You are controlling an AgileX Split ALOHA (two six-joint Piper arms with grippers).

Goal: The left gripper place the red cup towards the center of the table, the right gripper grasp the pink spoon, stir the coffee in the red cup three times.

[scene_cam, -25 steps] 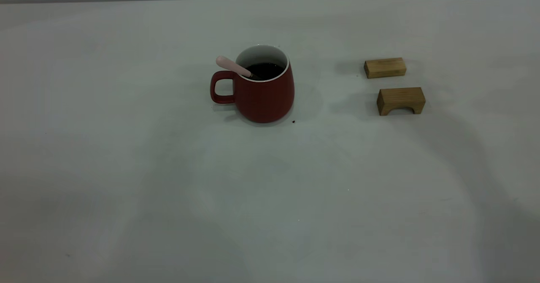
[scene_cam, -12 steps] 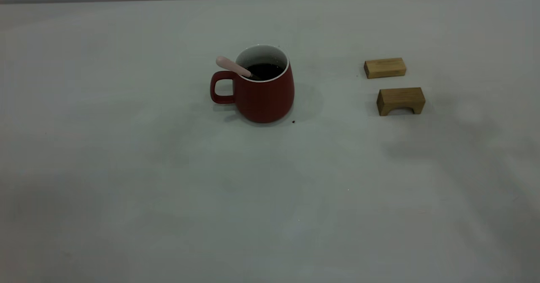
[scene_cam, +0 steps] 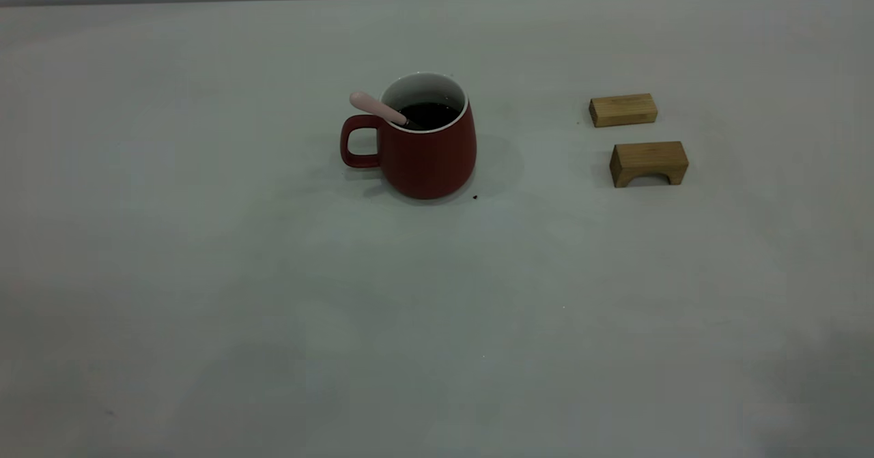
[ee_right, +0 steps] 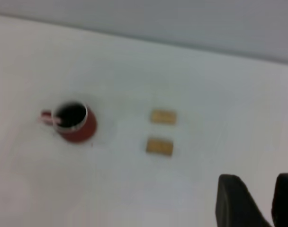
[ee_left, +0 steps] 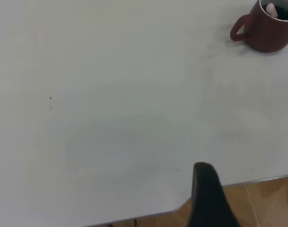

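The red cup (scene_cam: 427, 161) stands upright near the middle of the table (scene_cam: 273, 274), its handle pointing left. Dark coffee (scene_cam: 429, 113) fills it. The pink spoon (scene_cam: 372, 105) leans in the cup, its handle sticking out over the rim above the cup's handle. Neither gripper shows in the exterior view. In the left wrist view my left gripper (ee_left: 250, 189) is open over the table's edge, far from the cup (ee_left: 269, 35). In the right wrist view my right gripper (ee_right: 258, 182) is only partly open and holds nothing, high above the table and well away from the cup (ee_right: 80, 127).
Two small wooden blocks lie right of the cup: a flat one (scene_cam: 623, 110) farther back and an arched one (scene_cam: 649, 162) nearer the front. The table's edge and a brown floor (ee_left: 257, 203) show in the left wrist view.
The cup, spoon and blocks have not moved. The broad shadows that lay over the table's right and front have faded toward the front right corner.
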